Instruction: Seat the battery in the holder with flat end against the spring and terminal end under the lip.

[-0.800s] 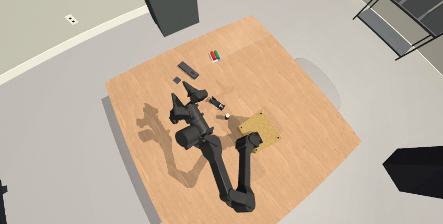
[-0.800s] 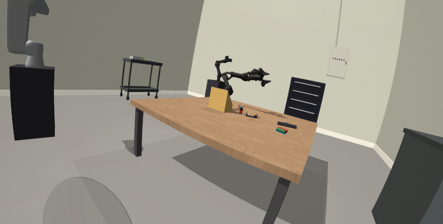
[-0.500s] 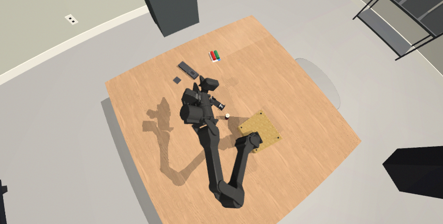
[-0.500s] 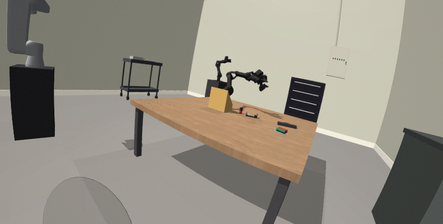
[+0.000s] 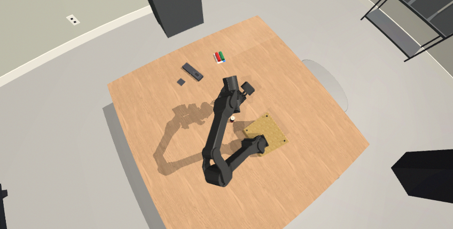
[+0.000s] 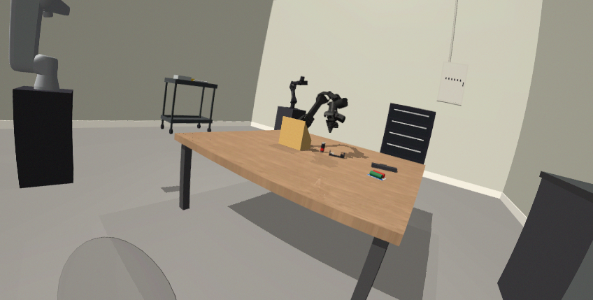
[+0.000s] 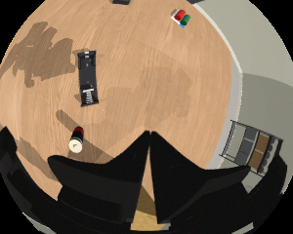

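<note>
the small red-and-black cylindrical battery [image 7: 76,139] stands upright on the light wooden counter [image 5: 286,175], just beside the flat black rectangular holder [image 7: 88,78], which lies at its twelve o'clock in the wrist view. in the top view the arm hides the holder entirely. the black claw [image 7: 148,150] hangs above the counter, closed on nothing, close to both. the holder's spring and lip are too small to make out.
</note>
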`<state>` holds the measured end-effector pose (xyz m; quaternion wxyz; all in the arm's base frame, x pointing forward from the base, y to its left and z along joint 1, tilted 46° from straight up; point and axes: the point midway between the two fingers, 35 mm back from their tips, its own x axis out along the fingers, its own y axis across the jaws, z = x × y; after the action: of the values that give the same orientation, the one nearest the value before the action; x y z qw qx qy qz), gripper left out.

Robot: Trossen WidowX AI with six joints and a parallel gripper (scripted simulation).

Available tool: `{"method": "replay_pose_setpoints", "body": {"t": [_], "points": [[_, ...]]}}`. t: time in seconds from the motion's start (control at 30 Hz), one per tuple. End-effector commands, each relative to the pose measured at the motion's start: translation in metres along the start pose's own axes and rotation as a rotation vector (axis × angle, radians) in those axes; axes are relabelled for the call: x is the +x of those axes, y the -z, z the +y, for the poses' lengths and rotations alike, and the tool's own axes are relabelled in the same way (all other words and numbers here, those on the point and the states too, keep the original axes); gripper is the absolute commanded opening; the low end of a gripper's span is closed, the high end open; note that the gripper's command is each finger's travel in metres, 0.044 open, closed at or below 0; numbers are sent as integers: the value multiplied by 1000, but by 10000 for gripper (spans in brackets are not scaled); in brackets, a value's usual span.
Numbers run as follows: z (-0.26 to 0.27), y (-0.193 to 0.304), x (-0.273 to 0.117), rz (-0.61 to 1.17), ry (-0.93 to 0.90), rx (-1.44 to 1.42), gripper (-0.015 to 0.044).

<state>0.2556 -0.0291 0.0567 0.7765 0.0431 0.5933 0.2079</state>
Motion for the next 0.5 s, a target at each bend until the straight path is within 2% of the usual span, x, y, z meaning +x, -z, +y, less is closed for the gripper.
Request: {"method": "replay_pose_setpoints", "body": {"t": [0.0,0.47], "points": [[29,53,1,218,-452,194,0],[31,53,6,218,-451,194,0]]}}
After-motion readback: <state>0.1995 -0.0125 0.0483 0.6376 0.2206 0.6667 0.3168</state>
